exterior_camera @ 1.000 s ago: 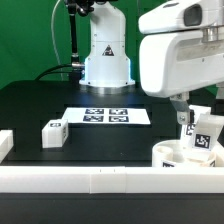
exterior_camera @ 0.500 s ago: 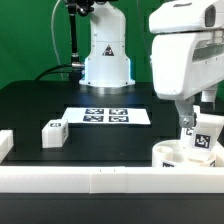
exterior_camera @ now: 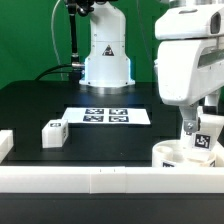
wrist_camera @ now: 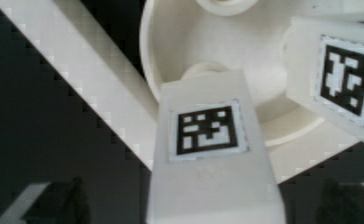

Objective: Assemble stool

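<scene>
- A long white border rail (exterior_camera: 100, 181) ran across the front edge of the black table (exterior_camera: 30, 105).
- Just behind the rail, at the exterior view's right, lay the round white seat (exterior_camera: 170, 155) of the stool.
- A tagged leg (wrist_camera: 205, 130) rose over the seat, and a second tagged leg (wrist_camera: 344, 75) stood just beside it.
- The gripper (wrist_camera: 197, 198) hung over these parts with its jaws spread wide, one on each side of the first leg and gripping nothing.
- A loose leg block (exterior_camera: 53, 133) rested on the table, well apart, toward the exterior view's left.
- The marker board (exterior_camera: 108, 117) lay flat mid-table.
- The arm's white base (exterior_camera: 105, 55) stood behind it.
- A green backdrop (exterior_camera: 25, 40) closed off the room.
</scene>
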